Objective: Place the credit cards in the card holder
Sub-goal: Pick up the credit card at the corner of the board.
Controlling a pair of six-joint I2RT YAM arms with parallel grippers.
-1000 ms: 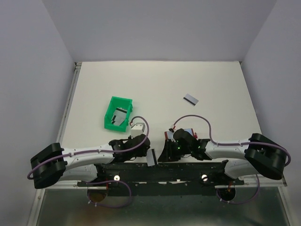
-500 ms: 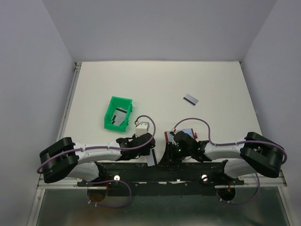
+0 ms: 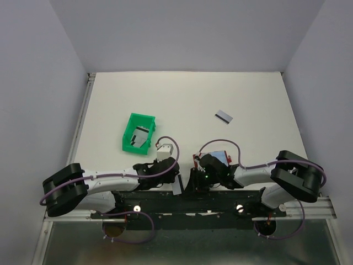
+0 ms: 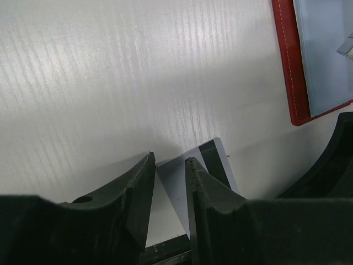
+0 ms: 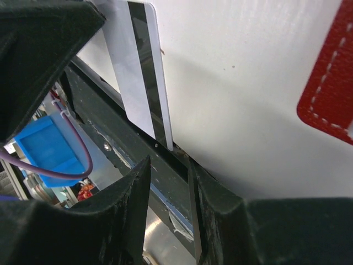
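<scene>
White table (image 3: pixel 182 94), grey walls around | card holder (image 4: pixel 289 66) open, beyond my left gripper (image 4: pixel 169 160), off to its right | credit card (image 4: pixel 212 160) flat under its slightly spread fingers (image 4: pixel 135 193), unpinched | right gripper (image 5: pixel 167 161) parted, empty, card just ahead | top view alone shows green tray (image 3: pixel 142 116), second card (image 3: pixel 223 116).

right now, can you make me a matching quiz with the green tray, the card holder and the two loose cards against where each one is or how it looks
Things:
1. green tray
2. card holder
3. far card
4. near card

Places or states:
A. at the near edge of the table
B. alone, right of centre
C. left of centre
D. lying open, light blue inside showing

Pairs: 1-C, 2-D, 3-B, 4-A
</scene>
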